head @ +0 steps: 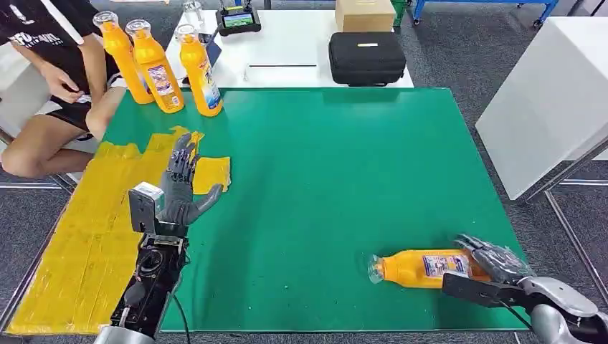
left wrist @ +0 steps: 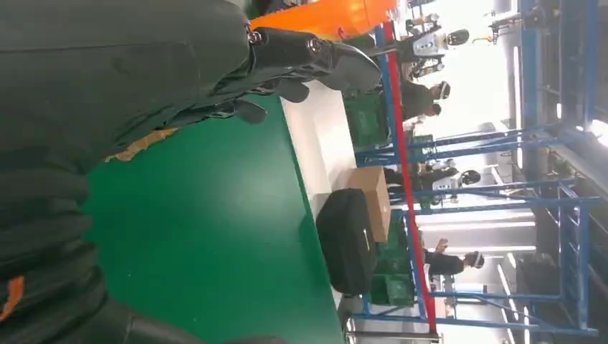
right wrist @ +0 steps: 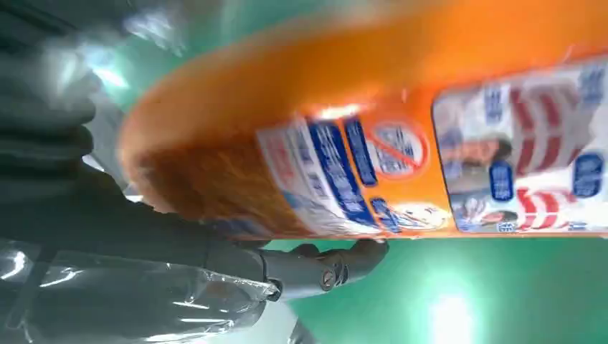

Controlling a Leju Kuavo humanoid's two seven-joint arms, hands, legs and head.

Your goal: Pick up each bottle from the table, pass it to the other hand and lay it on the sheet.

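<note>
Nearest the robot, at the near right corner of the green table mat (head: 337,179), the right hand (head: 495,261) was wrapped around the base end of an orange plastic bottle with a blue, red and white label (head: 423,267); the bottle lay on its side with its clear cap pointing left. The right wrist view showed that label (right wrist: 459,172) close up, with a dark fingertip (right wrist: 358,258) curled under the bottle's body. Further in on the left, the left hand (head: 179,188) hovered empty over the mat, fingers stretched forward and apart, thumb out to the right, beside a small yellow sheet piece (head: 212,173) and the long yellow sheet (head: 86,236) running down the table's left side. At the far left corner of the mat stood three upright orange bottles with clear caps (head: 159,68), close together. Beyond the mat, a white table (head: 287,43) carried a black zipped case (head: 367,57), a brown cardboard box (head: 364,14) and a small device with a screen (head: 238,19). A seated person (head: 50,79) was at the far left.
</note>
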